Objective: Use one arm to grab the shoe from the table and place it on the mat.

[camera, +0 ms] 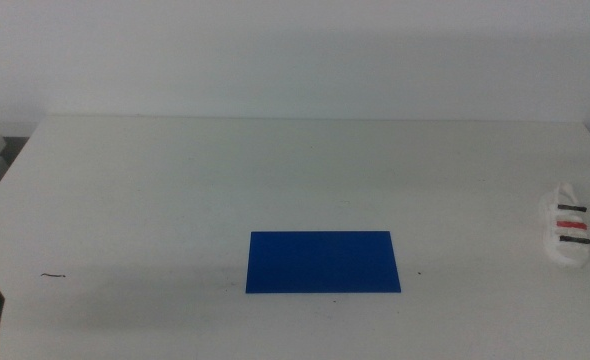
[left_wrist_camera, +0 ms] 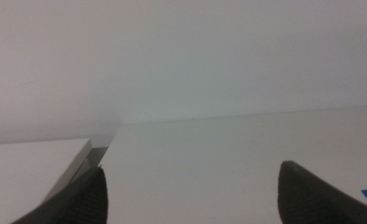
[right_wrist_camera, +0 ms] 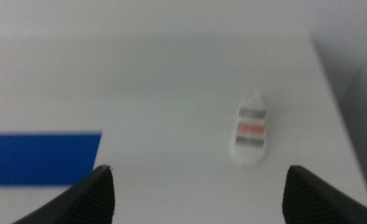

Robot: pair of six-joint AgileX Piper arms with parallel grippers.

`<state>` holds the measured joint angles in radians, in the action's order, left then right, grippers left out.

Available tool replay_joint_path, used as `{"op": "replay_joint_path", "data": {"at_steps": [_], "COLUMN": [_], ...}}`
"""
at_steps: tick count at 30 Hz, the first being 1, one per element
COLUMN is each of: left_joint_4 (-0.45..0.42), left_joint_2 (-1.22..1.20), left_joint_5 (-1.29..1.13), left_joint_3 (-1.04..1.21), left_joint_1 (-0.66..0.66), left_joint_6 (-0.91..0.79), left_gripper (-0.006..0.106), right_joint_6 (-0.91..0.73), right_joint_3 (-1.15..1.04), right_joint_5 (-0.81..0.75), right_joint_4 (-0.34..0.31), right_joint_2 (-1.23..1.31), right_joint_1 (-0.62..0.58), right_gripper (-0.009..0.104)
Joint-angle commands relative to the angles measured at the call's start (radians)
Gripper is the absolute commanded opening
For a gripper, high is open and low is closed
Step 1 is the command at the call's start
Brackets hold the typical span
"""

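I count one small white strapped shoe (camera: 567, 226), bearing two black straps and one red, one flat blue rectangular mat (camera: 322, 262), and one white tabletop (camera: 275, 170).

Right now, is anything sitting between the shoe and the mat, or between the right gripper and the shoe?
Nothing visible. Only bare table lies between the shoe and the mat. The right gripper, jaws open, looks straight at the shoe with nothing between.
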<state>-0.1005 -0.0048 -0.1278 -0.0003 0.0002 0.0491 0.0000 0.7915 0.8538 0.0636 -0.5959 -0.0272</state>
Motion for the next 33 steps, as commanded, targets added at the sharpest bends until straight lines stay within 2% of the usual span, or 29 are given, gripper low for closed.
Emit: {"op": "replay_joint_path", "data": {"at_steps": [1, 6, 9, 12, 14, 17, 19, 25, 30, 33], "left_joint_4": [0.004, 0.004, 0.004, 0.004, 0.004, 0.004, 0.004, 0.004, 0.004, 0.004], "left_joint_2": [0.005, 0.005, 0.005, 0.005, 0.005, 0.005, 0.005, 0.005, 0.005, 0.005], "left_joint_5": [0.012, 0.012, 0.012, 0.012, 0.012, 0.012, 0.012, 0.012, 0.012, 0.012], "left_joint_3": [0.0, 0.0, 0.0, 0.0, 0.0, 0.0, 0.0, 0.0, 0.0, 0.0], "left_joint_1": [0.0, 0.0, 0.0, 0.0, 0.0, 0.0, 0.0, 0.0, 0.0, 0.0], "left_joint_6": [0.001, 0.001, 0.001, 0.001, 0.001, 0.001, 0.001, 0.001, 0.001, 0.001], "left_gripper": [0.094, 0.094, 0.094, 0.094, 0.094, 0.094, 0.094, 0.094, 0.094, 0.094], "right_joint_6": [0.027, 0.027, 0.039, 0.038, 0.036, 0.033, 0.034, 0.049, 0.063, 0.063], "right_joint_3": [0.117, 0.366, 0.471, 0.533, 0.55, 0.552, 0.552, 0.552, 0.552, 0.552], "right_joint_5": [0.15, 0.346, 0.367, 0.367, 0.367, 0.283, 0.221, 0.007, -0.111, -0.136], "right_joint_4": [0.003, -0.042, -0.076, -0.146, -0.138, -0.124, -0.138, -0.134, -0.134, -0.134], "right_joint_2": [-0.144, -0.489, -0.66, -0.804, -0.893, -1.004, -1.076, -1.244, -1.354, -1.399], "right_joint_1": [0.008, 0.008, 0.008, 0.008, 0.037, 0.091, 0.113, 0.127, 0.127, 0.127], "right_gripper": [0.093, 0.093, 0.093, 0.093, 0.093, 0.093, 0.093, 0.093, 0.093, 0.085]}}
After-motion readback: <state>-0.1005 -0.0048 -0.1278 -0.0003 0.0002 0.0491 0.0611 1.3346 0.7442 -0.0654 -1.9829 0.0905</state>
